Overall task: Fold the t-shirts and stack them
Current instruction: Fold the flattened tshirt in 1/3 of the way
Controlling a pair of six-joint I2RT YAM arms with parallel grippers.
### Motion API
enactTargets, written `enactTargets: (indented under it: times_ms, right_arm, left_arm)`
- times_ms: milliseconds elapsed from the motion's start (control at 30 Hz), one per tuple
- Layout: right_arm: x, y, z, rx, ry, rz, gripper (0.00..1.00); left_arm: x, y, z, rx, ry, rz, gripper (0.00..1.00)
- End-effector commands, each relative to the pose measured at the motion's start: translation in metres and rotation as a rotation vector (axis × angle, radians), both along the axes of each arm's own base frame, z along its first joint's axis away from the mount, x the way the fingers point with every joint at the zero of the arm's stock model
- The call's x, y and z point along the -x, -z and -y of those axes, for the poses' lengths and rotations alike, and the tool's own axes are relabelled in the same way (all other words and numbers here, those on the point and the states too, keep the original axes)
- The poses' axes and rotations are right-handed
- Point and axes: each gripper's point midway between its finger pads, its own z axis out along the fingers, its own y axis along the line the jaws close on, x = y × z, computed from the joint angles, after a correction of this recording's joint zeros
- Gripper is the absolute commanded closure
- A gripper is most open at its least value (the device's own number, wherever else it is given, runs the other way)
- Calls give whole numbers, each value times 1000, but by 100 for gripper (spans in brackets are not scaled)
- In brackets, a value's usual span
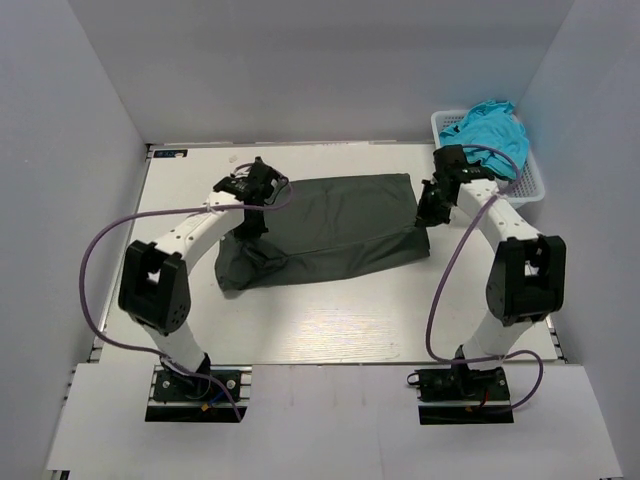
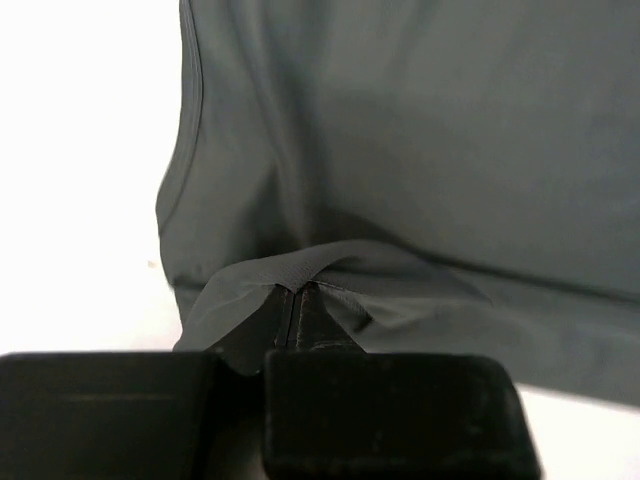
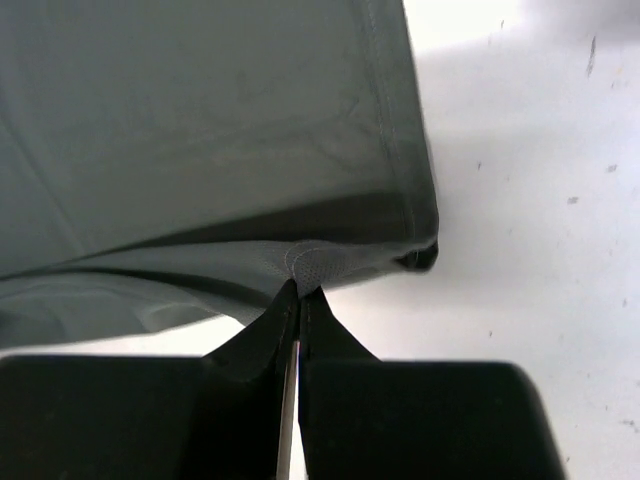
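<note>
1. Lying across the middle of the white table (image 1: 330, 330), the dark charcoal t-shirt (image 1: 330, 225) was spread mostly flat in the top view, its near left part rumpled. The left gripper (image 1: 250, 222) sat at the shirt's left end and the right gripper (image 1: 428, 212) at its right end. A turquoise t-shirt (image 1: 492, 125) was heaped in the white basket (image 1: 536, 186) at the far right.
2. Seen from the left wrist, the left gripper (image 2: 295, 300) was pinched tight on a raised fold at the dark charcoal t-shirt's (image 2: 420, 130) edge.
3. Seen from the right wrist, the right gripper (image 3: 298, 295) was clamped on a small peak of cloth beside the hemmed corner of the dark charcoal t-shirt (image 3: 200, 120).
</note>
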Motion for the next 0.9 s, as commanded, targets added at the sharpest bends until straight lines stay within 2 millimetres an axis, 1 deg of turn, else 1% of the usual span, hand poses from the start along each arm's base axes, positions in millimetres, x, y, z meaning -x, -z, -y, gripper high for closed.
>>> enactTargets:
  times_ms: [0,33,67,100,133,167,200,233,267,300,333,367,400,433,467,500,533,567,600,633,667,700,733,800,833,867]
  right_arm:
    - [-19,6,9,53,17,-2,100]
    - [-26,3,8,49,20,11,100]
    - [-30,15,9,59,22,-17,100]
    - [-40,9,10,59,31,6,100]
    - [-43,11,11,63,32,5,100]
    - [-47,25,12,76,38,-24,100]
    - [-59,16,13,74,48,6,100]
    - [-61,18,10,71,43,1,100]
    - [-64,30,11,74,45,-25,100]
    - [-71,25,9,66,46,-11,100]
    - [-73,30,9,66,45,-21,100]
    - [-79,29,8,64,42,-11,90]
    - [-80,39,7,67,41,-33,78]
    - [-84,35,7,68,33,-22,64]
    - [-89,33,7,69,30,-12,54]
    - [-91,33,7,77,14,-10,48]
    - [-99,21,10,94,20,23,43]
    - [-100,18,12,109,16,34,40]
    - [-102,9,13,113,14,59,25]
    - [-102,2,12,114,6,84,17]
    - [-100,-8,9,103,-13,108,10]
    - [-98,-11,6,95,-24,119,10]
    - [-91,-14,5,83,-34,127,10]
    - [-70,-4,-6,19,-76,111,10]
    - [-63,-2,-11,-11,-94,107,10]
    - [-45,3,-14,-33,-114,108,10]
  left_arm:
    - [-33,-12,-10,-25,-35,85,100]
    - [-39,-10,-14,-27,-50,82,100]
    - [-48,-14,-10,-22,-43,100,100]
    - [-60,-7,-12,-26,-48,103,100]
    - [-68,-5,-15,-30,-45,111,100]
    - [-80,-10,-11,-25,-35,138,100]
    - [-90,-2,-13,-27,-25,129,100]
    - [-98,-1,-16,-32,-25,138,100]
    - [-108,-3,-12,-23,-2,154,100]
    - [-119,-1,-14,-33,18,173,100]
    - [-124,10,-8,-21,55,153,87]
    - [-131,11,-8,-11,72,157,64]
    - [-134,14,-6,-8,85,150,44]
    - [-137,17,-6,7,107,137,19]
    - [-143,14,-10,7,95,141,0]
    - [-146,13,-9,9,94,147,0]
    - [-146,13,-16,4,81,133,0]
    - [-152,4,-20,8,68,152,0]
    - [-154,-4,-17,27,66,171,0]
    - [-151,-15,-16,43,63,184,0]
    - [-148,-22,-14,63,72,194,0]
    - [-143,-26,-10,94,77,196,0]
    - [-126,-35,-13,103,62,198,0]
    - [-103,-40,-15,146,16,201,0]
    - [-74,-19,-20,149,-4,138,0]
    - [-65,-22,-19,189,-35,166,0]
